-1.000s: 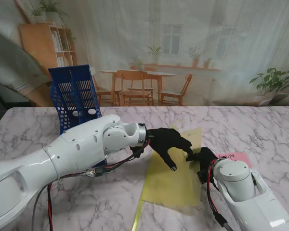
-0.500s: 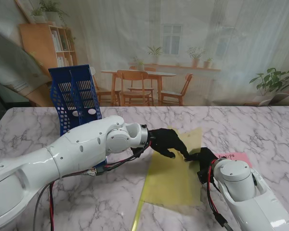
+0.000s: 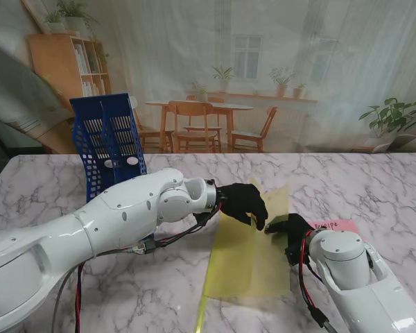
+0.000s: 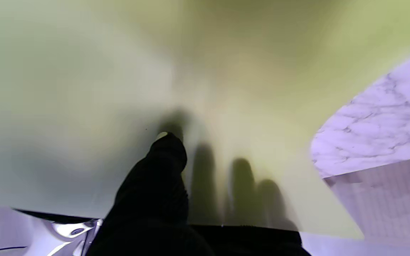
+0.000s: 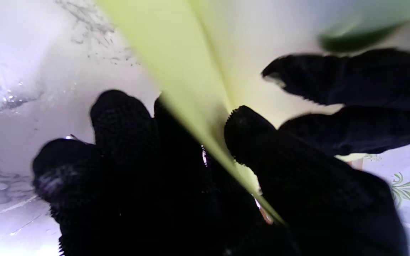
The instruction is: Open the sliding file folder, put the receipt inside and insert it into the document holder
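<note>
The translucent yellow folder point(image 3: 246, 267) lies mid-table, its far right corner raised. My left hand point(image 3: 243, 201) is closing on the folder's top sheet point(image 4: 84, 89): the thumb point(image 4: 158, 177) presses one face and the other fingers show as shadows through the sheet. My right hand point(image 3: 289, 229) pinches the folder's right edge point(image 5: 176, 60) between thumb and fingers point(image 5: 119, 142). The pink receipt point(image 3: 336, 225) lies flat just right of that hand. The blue document holder point(image 3: 111, 139) stands upright at the far left.
A thin yellow-green strip point(image 3: 197, 316) lies by the folder's near left corner. The marble table point(image 3: 374, 187) reaches back to a printed room backdrop. My left forearm point(image 3: 90, 229) crosses the table between me and the document holder.
My left hand's fingers, spread over the folder a second ago, have begun to close on its top sheet. The sheet's far right corner has lifted a little. The right hand has held still.
</note>
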Controlling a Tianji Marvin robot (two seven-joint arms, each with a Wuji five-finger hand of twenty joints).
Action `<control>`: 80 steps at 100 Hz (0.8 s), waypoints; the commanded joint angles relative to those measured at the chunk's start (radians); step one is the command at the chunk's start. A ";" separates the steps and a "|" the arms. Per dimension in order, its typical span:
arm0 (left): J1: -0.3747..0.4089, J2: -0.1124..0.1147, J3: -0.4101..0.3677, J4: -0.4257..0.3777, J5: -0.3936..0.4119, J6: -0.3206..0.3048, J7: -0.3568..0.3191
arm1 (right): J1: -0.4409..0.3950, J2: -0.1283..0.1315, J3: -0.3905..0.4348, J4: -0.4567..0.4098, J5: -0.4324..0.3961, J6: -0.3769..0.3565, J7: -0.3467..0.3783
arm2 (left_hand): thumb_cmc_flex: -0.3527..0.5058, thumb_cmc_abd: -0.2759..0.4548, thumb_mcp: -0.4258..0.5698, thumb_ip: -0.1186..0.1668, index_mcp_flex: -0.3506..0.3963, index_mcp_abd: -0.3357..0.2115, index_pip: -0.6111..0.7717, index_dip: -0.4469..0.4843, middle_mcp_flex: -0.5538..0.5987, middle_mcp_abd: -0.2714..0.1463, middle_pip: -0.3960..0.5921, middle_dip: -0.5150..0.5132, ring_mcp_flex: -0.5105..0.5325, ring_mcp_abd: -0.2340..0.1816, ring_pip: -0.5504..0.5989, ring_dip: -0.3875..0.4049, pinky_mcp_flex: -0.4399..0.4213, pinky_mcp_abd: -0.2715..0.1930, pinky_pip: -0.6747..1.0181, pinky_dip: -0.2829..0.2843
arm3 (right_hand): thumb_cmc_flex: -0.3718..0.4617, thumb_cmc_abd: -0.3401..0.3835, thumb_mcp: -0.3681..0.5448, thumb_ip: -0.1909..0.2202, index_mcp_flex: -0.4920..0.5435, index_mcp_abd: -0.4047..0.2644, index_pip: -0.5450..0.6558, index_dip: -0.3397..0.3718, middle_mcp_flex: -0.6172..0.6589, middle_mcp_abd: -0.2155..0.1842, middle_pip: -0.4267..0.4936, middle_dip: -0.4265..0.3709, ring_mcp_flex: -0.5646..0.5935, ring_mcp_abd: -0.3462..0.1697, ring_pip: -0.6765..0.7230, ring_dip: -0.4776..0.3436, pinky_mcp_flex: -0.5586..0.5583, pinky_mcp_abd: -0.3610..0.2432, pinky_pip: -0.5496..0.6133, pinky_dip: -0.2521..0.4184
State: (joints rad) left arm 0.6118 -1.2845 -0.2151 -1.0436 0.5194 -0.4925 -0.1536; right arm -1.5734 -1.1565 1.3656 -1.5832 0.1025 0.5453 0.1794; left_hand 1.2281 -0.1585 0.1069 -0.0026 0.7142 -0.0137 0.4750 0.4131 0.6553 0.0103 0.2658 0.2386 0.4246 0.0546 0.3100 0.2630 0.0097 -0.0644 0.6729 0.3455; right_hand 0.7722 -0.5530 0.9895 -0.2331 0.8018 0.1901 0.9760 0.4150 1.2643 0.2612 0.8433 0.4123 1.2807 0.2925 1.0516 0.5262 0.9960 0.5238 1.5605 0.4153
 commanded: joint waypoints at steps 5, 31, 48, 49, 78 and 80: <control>0.023 0.057 -0.031 -0.062 0.066 -0.029 0.004 | -0.004 -0.005 0.001 0.001 -0.015 -0.001 -0.019 | 0.063 0.018 0.038 -0.027 0.086 0.008 0.169 0.077 0.159 0.039 0.024 0.100 0.130 0.064 0.084 0.058 0.070 0.032 0.130 0.056 | 0.075 0.040 0.036 -0.006 -0.006 -0.090 0.017 0.014 -0.007 0.028 0.045 0.008 0.009 0.033 -0.023 -0.005 -0.002 0.033 0.017 0.016; 0.107 0.140 -0.168 -0.137 0.161 -0.084 0.033 | 0.007 -0.002 -0.023 0.006 -0.048 0.018 -0.019 | 0.063 0.051 0.109 -0.031 0.078 -0.010 0.322 0.217 0.210 0.017 0.026 0.175 0.179 0.053 0.087 0.093 0.111 0.036 0.173 0.075 | 0.083 0.091 -0.012 -0.001 -0.059 -0.089 -0.020 -0.019 -0.087 0.031 -0.023 -0.021 -0.001 0.056 -0.244 -0.086 -0.141 0.035 -0.075 0.005; 0.142 0.159 -0.220 -0.157 0.183 -0.102 0.039 | 0.008 -0.005 -0.028 0.009 -0.053 0.037 -0.030 | 0.063 0.054 0.117 -0.035 0.076 -0.012 0.353 0.241 0.206 0.010 0.031 0.178 0.178 0.047 0.085 0.094 0.112 0.033 0.173 0.075 | 0.068 0.200 -0.154 0.025 -0.220 -0.081 -0.173 -0.091 -0.314 0.033 -0.068 -0.041 -0.169 0.063 -0.483 -0.085 -0.410 -0.027 -0.194 0.000; 0.143 0.159 -0.221 -0.158 0.183 -0.103 0.038 | 0.008 -0.005 -0.028 0.009 -0.054 0.038 -0.030 | 0.063 0.054 0.117 -0.035 0.077 -0.013 0.354 0.241 0.207 0.009 0.031 0.178 0.178 0.047 0.084 0.094 0.112 0.033 0.173 0.075 | 0.060 0.215 -0.190 0.032 -0.237 -0.080 -0.192 -0.087 -0.345 0.036 -0.071 -0.040 -0.197 0.062 -0.497 -0.086 -0.442 -0.036 -0.203 0.005; 0.139 0.145 -0.215 -0.144 0.183 -0.111 0.069 | -0.043 -0.005 0.022 -0.018 -0.079 -0.037 -0.056 | 0.063 0.053 0.105 -0.036 0.078 -0.027 0.356 0.240 0.215 0.004 0.032 0.177 0.190 0.042 0.089 0.095 0.124 0.030 0.183 0.079 | -0.141 0.310 -0.475 0.144 -0.475 -0.132 -0.399 0.095 -0.849 -0.007 -0.111 -0.042 -0.672 -0.021 -0.534 -0.119 -0.807 -0.211 -0.317 0.078; 0.137 0.142 -0.212 -0.140 0.182 -0.111 0.073 | -0.049 -0.007 0.029 -0.022 -0.073 -0.046 -0.064 | 0.063 0.052 0.104 -0.036 0.079 -0.029 0.357 0.240 0.215 0.005 0.031 0.177 0.191 0.041 0.090 0.095 0.124 0.030 0.184 0.079 | -0.140 0.310 -0.477 0.144 -0.474 -0.133 -0.398 0.095 -0.856 -0.005 -0.112 -0.042 -0.682 -0.021 -0.536 -0.120 -0.816 -0.214 -0.321 0.079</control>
State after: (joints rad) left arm 0.7582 -1.1287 -0.4365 -1.1983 0.7053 -0.6007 -0.0786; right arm -1.5986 -1.1580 1.3759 -1.5903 0.0121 0.5022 0.1477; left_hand 1.2310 -0.1613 0.1429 -0.0507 0.7024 -0.0071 0.6184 0.5831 0.8413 0.0307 0.2885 0.4041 0.5914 0.0955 0.3788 0.3465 0.1296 -0.0062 0.8050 0.4074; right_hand 0.6833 -0.2620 0.5356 -0.1132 0.3596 0.1020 0.5825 0.4905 0.4399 0.2753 0.7450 0.3747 0.6313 0.2953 0.5360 0.4186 0.2054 0.3454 1.2488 0.4734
